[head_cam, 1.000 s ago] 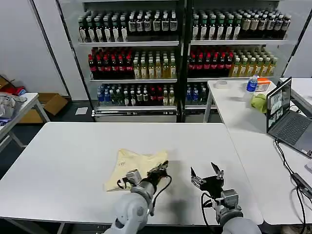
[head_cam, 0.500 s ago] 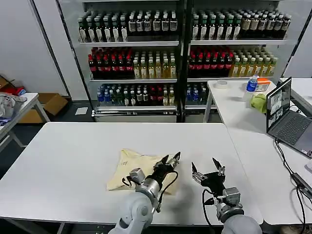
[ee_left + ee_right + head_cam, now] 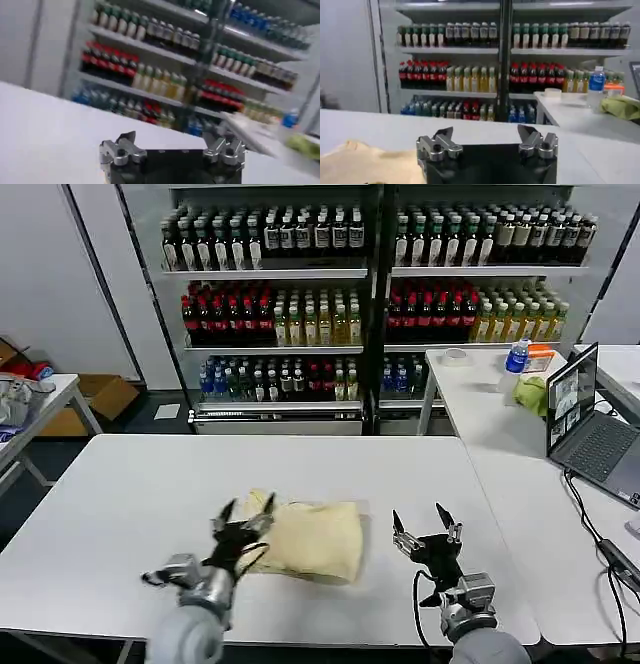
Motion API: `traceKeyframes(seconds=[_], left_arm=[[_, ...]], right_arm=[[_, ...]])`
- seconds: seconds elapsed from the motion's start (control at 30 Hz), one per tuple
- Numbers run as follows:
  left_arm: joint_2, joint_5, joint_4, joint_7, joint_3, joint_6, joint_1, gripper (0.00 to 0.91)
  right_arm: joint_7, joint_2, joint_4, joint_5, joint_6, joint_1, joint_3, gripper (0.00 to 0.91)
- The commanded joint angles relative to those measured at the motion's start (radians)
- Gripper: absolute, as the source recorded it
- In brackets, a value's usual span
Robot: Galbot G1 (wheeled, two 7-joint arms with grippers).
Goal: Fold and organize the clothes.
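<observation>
T-shirt (image 3: 310, 539), pale cream-yellow and folded into a rough rectangle, lies low and centre in the head view on the white table (image 3: 130, 484). The left gripper (image 3: 243, 514), jaws spread wide and empty, hovers at its left edge. The right gripper (image 3: 425, 529), also wide and empty, waits apart on its right.

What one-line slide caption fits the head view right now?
Open left gripper at the folded cream T-shirt's left edge; open right gripper hovering beside it over the white table.
</observation>
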Motion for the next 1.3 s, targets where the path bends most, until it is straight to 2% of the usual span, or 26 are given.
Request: traceKeyframes(seconds=[0.03,0.47,0.57,0.73,1.1,1.3], left_arm=[[0.106,0.092,-0.125,0.014,-0.193,-0.054,0.201,0.907],[0.095,0.113,-0.158,0.021,-0.186,-0.061,0.24,0.907],[0.091,0.116,-0.165,0.023,-0.185,-0.062,0.246,0.907],[0.082,0.119,-0.177,0.024,-0.185,-0.06,0.25,0.907],[0.069,0.128,-0.192,0.027,-0.186,-0.059,0.272,0.907],[0.06,0.133,-0.196,0.028,-0.183,-0.058,0.277,0.907]], right_arm=[[0.001,0.026,0.003,-0.035,0.043,-0.01,-0.003,0.907],[0.009,0.06,0.012,-0.057,0.042,-0.034,-0.001,0.907],[0.01,0.073,0.009,-0.048,0.009,-0.015,-0.021,0.907],[0.033,0.126,-0.058,0.017,-0.046,0.06,-0.077,0.907],[0.133,0.222,-0.233,0.306,-0.26,0.239,-0.187,0.907],[0.151,0.239,-0.301,0.36,-0.271,0.298,-0.196,0.907]])
